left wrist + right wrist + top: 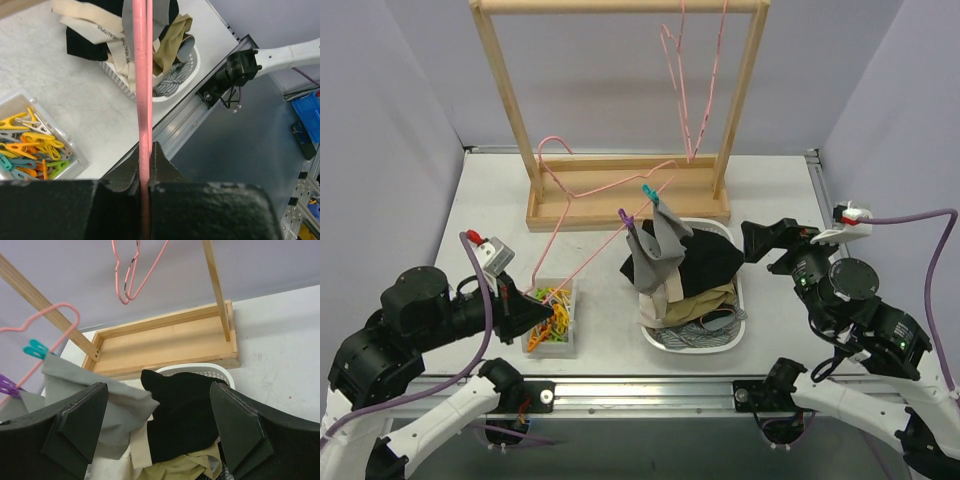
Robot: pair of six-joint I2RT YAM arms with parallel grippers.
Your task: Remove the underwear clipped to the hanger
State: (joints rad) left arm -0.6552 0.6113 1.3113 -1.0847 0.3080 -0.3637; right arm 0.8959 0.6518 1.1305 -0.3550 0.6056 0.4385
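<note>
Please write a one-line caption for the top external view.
Left gripper shut on the pink hanger; grey underwear hangs clipped above the basket; right gripper open nearby.

Soft matt cloth for the small plain grey underwear (665,240). Smooth, slightly shiny coat on the thin pink wire hanger (141,75). Pale bare wood, matt, for the tall wooden rack (620,200). Hard white plastic for the oval basket (696,347). Clear shiny plastic for the small box (75,161), bright smooth plastic for the coloured clips (30,145). Rough, grainy matt black on the fingers (170,175) of the left gripper (145,152). Dull speckled white on the flat table (90,110).
</note>
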